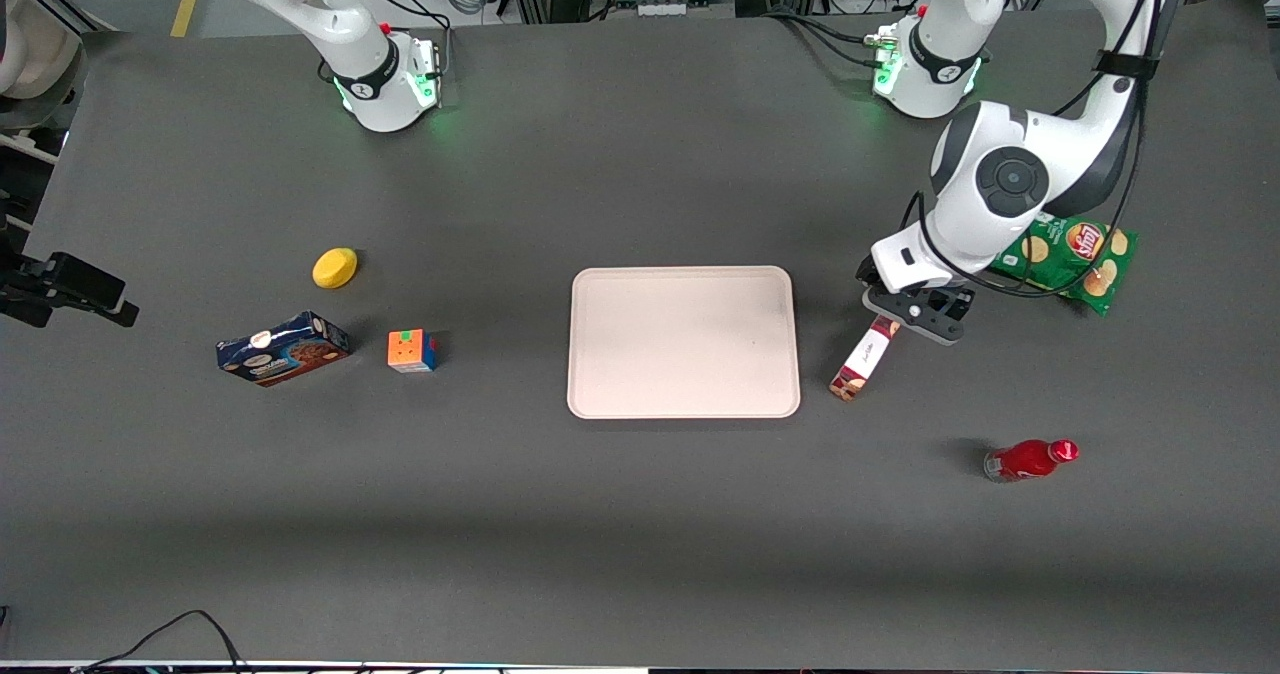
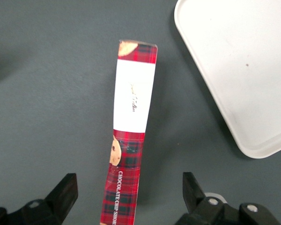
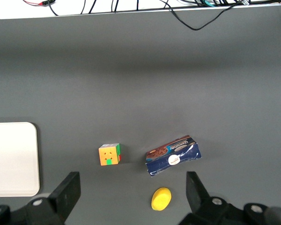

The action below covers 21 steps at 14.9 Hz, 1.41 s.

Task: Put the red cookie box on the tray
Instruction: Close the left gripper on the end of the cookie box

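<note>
The red cookie box [image 1: 864, 360] lies on the dark table beside the tray's short edge, toward the working arm's end. Its plaid side with the white label band [image 2: 133, 96] shows in the left wrist view. My gripper [image 1: 903, 320] hovers over the box end farther from the front camera. It is open, with a dark finger [image 2: 65, 192] on each side of the red cookie box [image 2: 126, 168] and wide gaps to it. The pale beige tray [image 1: 685, 344] lies flat with nothing on it, and one rounded corner of the tray [image 2: 239, 61] shows close to the box.
A green chips bag [image 1: 1070, 254] lies under the working arm's elbow. A red bottle [image 1: 1030, 459] lies nearer the front camera than the box. Toward the parked arm's end lie a colour cube [image 1: 411, 351], a dark-blue cookie box [image 1: 283, 348] and a yellow object [image 1: 335, 267].
</note>
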{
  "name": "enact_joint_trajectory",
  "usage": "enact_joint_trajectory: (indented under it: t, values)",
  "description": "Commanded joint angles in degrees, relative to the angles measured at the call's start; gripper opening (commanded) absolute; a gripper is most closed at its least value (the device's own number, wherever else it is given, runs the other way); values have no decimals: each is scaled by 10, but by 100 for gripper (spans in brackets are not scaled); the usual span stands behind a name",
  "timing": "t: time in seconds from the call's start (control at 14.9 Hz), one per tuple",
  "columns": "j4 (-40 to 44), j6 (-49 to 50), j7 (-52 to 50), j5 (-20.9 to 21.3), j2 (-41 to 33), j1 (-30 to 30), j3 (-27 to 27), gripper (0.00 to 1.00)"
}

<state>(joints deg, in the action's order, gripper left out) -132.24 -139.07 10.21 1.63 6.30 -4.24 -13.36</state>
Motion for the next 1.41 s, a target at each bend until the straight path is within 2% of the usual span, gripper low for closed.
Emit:
enact_joint_trajectory:
  t: [0.0, 0.54, 0.67, 0.87, 0.94, 1.01, 1.14, 1.28, 1.34]
  values:
    - [-24, -30, -11, 9, 3, -2, -1, 100]
    - [-34, -110, -8, 13, 52, -2, 2, 100]
    - [-33, -125, -9, 36, 64, -2, 5, 100]
    - [-34, -153, -6, 47, 83, -2, 20, 100]
    - [-34, -153, -5, 47, 85, -2, 20, 97]
    - [-34, -154, -5, 47, 85, -2, 20, 87]
    - [-34, -154, -7, 48, 86, -2, 20, 57]
    - [-34, -154, -13, 47, 86, -2, 20, 30]
    - [-34, -153, -14, 47, 86, -2, 20, 22]
